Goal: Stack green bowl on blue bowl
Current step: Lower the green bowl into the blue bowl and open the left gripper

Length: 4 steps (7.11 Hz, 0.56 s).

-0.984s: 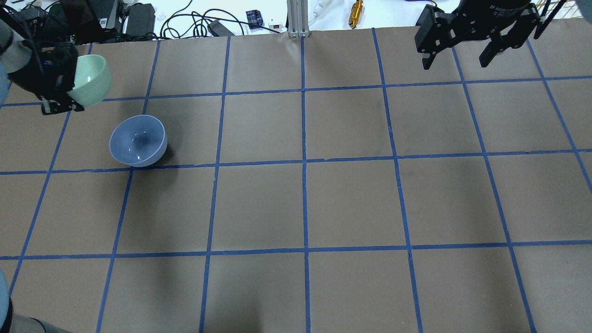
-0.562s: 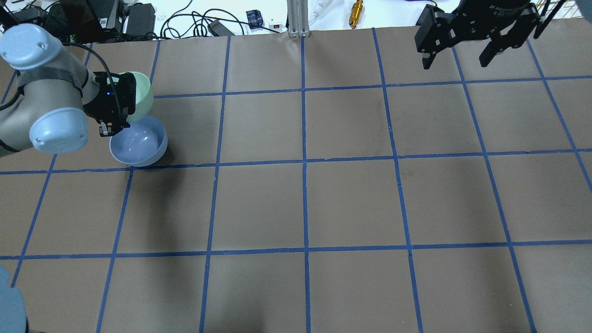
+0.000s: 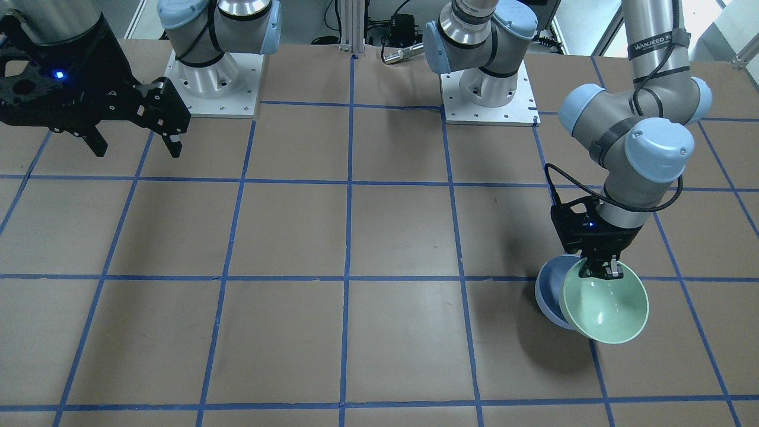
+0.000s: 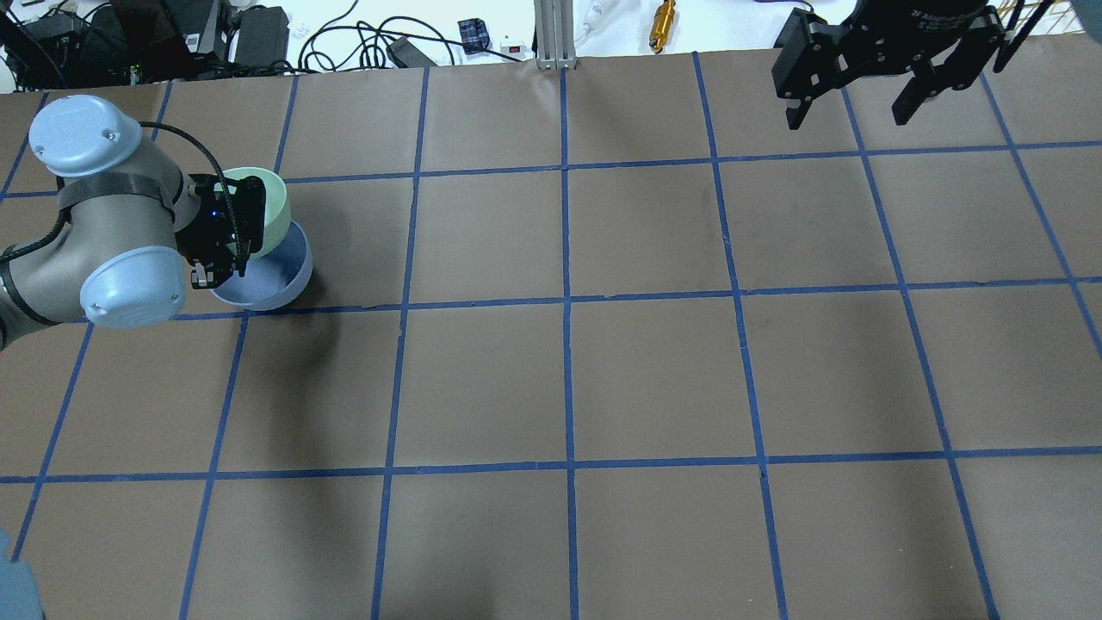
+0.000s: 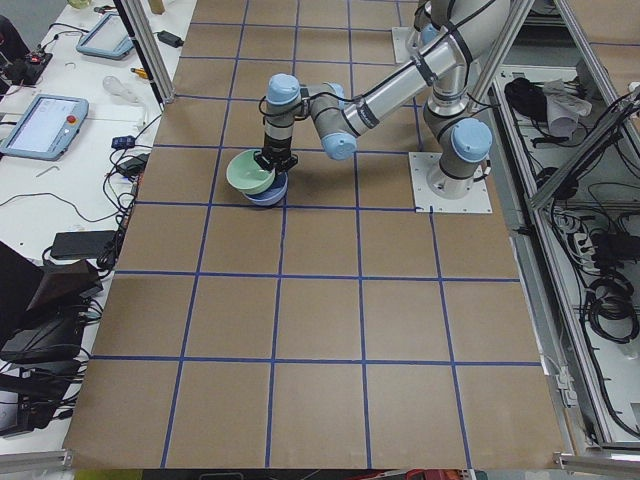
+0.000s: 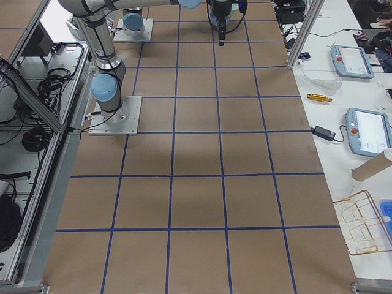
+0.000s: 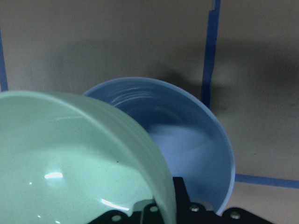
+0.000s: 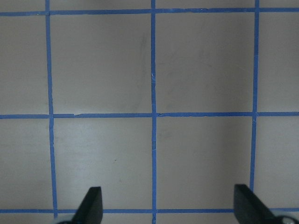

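Even overhead light casts soft shadows on the desk [image 4: 654, 379]; the left wrist view is dim and blurred.

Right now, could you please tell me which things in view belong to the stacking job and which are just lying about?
Job:
- green bowl, tilted, held at its rim by the left pincer
- blue bowl, on the table, partly under the green bowl

Lying about:
- brass fitting
- cables
- pendant
- tube
- right pincer, open and idle
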Motion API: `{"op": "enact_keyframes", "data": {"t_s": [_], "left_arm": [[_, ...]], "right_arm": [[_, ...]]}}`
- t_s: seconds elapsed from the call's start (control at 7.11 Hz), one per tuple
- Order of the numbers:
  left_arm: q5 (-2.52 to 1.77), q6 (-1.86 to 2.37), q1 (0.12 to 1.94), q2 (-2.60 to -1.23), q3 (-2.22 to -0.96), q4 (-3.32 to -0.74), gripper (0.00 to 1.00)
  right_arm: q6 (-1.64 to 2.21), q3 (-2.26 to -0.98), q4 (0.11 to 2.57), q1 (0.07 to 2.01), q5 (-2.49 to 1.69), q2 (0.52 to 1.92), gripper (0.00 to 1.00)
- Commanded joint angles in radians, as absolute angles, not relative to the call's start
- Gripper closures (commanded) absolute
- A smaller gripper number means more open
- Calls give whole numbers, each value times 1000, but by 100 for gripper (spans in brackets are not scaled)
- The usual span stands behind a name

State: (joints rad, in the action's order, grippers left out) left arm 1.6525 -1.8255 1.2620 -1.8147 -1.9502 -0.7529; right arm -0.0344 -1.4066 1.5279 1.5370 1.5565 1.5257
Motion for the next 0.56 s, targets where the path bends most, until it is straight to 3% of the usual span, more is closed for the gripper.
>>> {"op": "enact_keyframes", "data": {"t_s": [0.0,0.14,0.42], "left_arm": [[1658,-1806,1261,-1813,-1954,-773,37],[1651,-1801,1261,-1809,-1947,-826,2],[1646,-1741,1264,-1749,-1930,-888,0]], "right_arm": [[-34,-1407,1528,1537,1557,1525,0],[-35,-1407,1528,1537,1557,1525,0],[-34,-1407,1528,1537,1557,1525,0]]}}
